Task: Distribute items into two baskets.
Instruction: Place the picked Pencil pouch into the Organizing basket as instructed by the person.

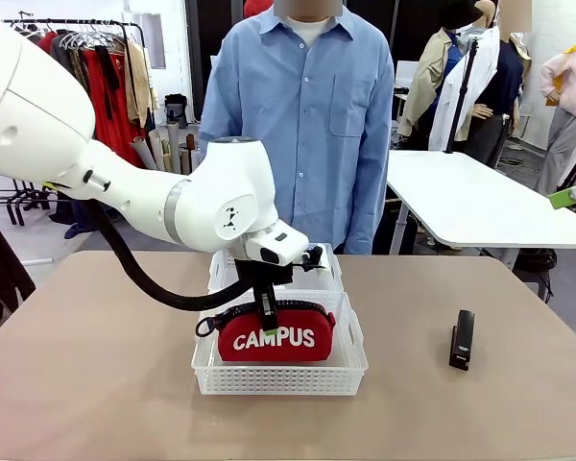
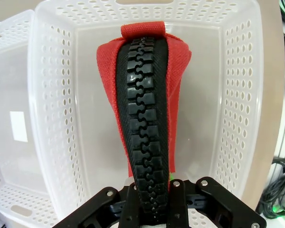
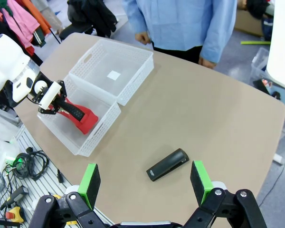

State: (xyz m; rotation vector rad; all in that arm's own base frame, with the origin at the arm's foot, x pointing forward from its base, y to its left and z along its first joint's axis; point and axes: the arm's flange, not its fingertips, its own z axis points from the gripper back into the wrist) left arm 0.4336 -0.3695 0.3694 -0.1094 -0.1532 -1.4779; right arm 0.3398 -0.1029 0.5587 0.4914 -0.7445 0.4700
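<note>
The left jaws are clamped together on the black zip (image 2: 147, 118) that runs along the top edge of the red pouch (image 1: 274, 338). In the left wrist view we look straight down that zip, with red cloth showing on both sides of it and a red tab at its far end. The pouch stands upright inside the near basket (image 1: 278, 382), its white "CAMPUS" lettering facing our side of the table (image 1: 96, 327). We cannot tell whether its underside touches the basket's clear bottom. The left arm (image 1: 221, 206) reaches in from the left and bends down over this basket.

The far basket (image 1: 331, 274) sits just behind the near one, on the person's side, their long walls side by side. In the right wrist view it holds nothing but a pale label on its bottom.

The right jaws stand wide apart, their green pads (image 3: 89, 183) raised above the table and gripping nothing. The black stapler (image 3: 167, 164) lies flat on the table below and between them. In the front view it lies to the right of the near basket, well apart from it.

A person (image 1: 307, 115) in a blue shirt stands at the far edge of the table, with both hands hanging at the table's edge.
</note>
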